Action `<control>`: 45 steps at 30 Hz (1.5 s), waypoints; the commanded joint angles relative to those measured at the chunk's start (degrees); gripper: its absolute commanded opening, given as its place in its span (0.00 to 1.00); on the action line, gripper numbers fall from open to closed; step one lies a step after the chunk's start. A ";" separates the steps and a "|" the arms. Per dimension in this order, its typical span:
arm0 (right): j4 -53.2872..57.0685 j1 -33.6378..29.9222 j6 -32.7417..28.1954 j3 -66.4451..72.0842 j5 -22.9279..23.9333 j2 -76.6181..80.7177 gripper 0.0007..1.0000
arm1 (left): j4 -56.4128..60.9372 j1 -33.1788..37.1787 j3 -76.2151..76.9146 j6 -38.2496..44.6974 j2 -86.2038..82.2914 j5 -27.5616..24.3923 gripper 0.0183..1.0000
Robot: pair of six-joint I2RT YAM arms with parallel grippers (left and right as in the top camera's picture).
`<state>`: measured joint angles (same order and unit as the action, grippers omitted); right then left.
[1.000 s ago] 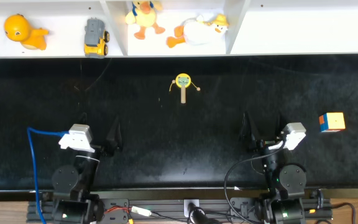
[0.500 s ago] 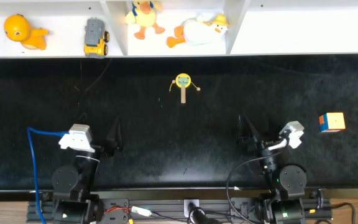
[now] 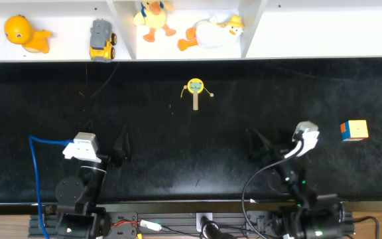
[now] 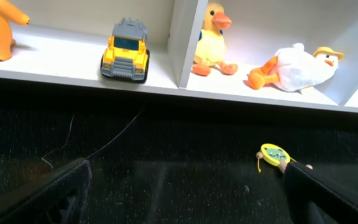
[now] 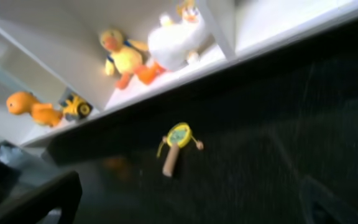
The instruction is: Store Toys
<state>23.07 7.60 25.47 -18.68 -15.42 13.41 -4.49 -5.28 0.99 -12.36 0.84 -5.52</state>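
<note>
Now right arm turns leftward

Top view: the right gripper [image 3: 260, 145] has swung toward the middle of the black table [image 3: 178, 159], while the left gripper [image 3: 106, 136] is unchanged. Left wrist view: jaws spread wide, holding nothing, facing the small green-faced wooden-handled rattle drum [image 4: 272, 154] lying on the table. Right wrist view: jaws likewise spread and empty, camera tilted, the same drum ahead.

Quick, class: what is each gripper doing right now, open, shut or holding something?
Left black two-finger gripper: open, empty.
Right black two-finger gripper: open, empty.
</note>
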 commanded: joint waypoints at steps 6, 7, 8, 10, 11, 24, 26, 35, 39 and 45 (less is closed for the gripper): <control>18.01 0.39 -20.04 -34.03 0.39 30.56 1.00 | 0.33 -0.52 -0.52 -1.22 -0.68 -0.87 1.00; 20.20 0.68 -21.44 -37.51 0.44 33.53 1.00 | 0.33 -0.52 -0.52 -1.22 -0.68 -0.87 1.00; 21.73 1.05 -22.69 -40.26 0.44 35.93 1.00 | 0.33 -0.52 -0.52 -1.22 -0.68 -0.87 1.00; 24.24 2.38 -24.52 -45.79 0.44 40.85 1.00 | 0.33 -0.52 -0.52 -1.22 -0.68 -0.87 1.00; 25.07 3.21 -25.07 -47.87 0.48 42.86 1.00 | 0.31 -0.52 -0.52 -1.22 -0.68 -0.87 1.00; 27.98 23.04 -20.35 -58.42 6.05 65.02 1.00 | 0.31 -0.52 -0.52 -1.22 -0.68 -0.87 1.00; 28.13 24.44 -17.79 -58.42 6.03 67.98 1.00 | 0.33 -0.52 -0.52 -1.22 -0.68 -0.87 1.00; 27.80 27.26 -6.78 -58.42 7.45 78.77 0.99 | 0.33 -0.52 -0.52 -1.22 -0.68 -0.87 1.00; 27.28 27.32 -0.52 -58.42 8.98 82.25 0.96 | 0.31 -0.52 -0.52 -1.22 -0.68 -0.87 1.00; 27.34 27.32 3.32 -58.42 9.70 87.34 1.00 | 0.31 -0.52 -0.52 -1.22 -0.68 -0.87 1.00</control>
<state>50.59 34.65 24.84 -75.35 -6.85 98.85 -4.45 -5.28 0.89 -12.56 0.84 -5.63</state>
